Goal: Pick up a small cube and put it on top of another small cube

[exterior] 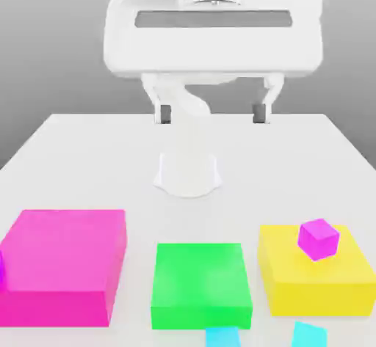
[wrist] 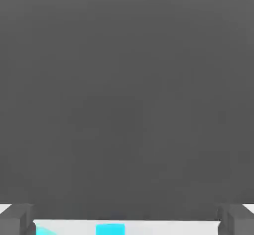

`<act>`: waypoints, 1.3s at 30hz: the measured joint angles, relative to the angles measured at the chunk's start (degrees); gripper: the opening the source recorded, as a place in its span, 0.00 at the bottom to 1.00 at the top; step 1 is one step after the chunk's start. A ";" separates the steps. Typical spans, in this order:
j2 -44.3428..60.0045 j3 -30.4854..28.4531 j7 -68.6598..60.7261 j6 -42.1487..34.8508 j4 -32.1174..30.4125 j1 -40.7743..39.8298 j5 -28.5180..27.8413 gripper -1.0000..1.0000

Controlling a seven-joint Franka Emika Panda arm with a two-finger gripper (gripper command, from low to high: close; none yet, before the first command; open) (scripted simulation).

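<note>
Two small cyan cubes lie on the white counter (exterior: pixel 88 162) at the near edge of the exterior view, apart from each other and cut off by the frame. One small cube (exterior: pixel 222 336) sits just in front of the green block (exterior: pixel 200 285). The other small cube (exterior: pixel 308 334) sits toward the exterior view's right, just in front of the yellow block (exterior: pixel 294 283), turned slightly askew. Both are plain and rest flat.
</note>
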 joint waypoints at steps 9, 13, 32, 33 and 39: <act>18.70 0.57 1.50 5.91 -0.33 1.05 -1.06 0.50; 27.02 0.57 2.08 8.64 -0.43 1.67 -1.43 0.50; 26.58 -3.20 3.41 6.21 0.25 -1.32 -0.36 0.00; 25.52 -4.57 3.90 4.97 0.42 -2.63 0.03 0.00; 18.80 -13.25 7.16 -2.35 0.93 -10.64 2.18 0.00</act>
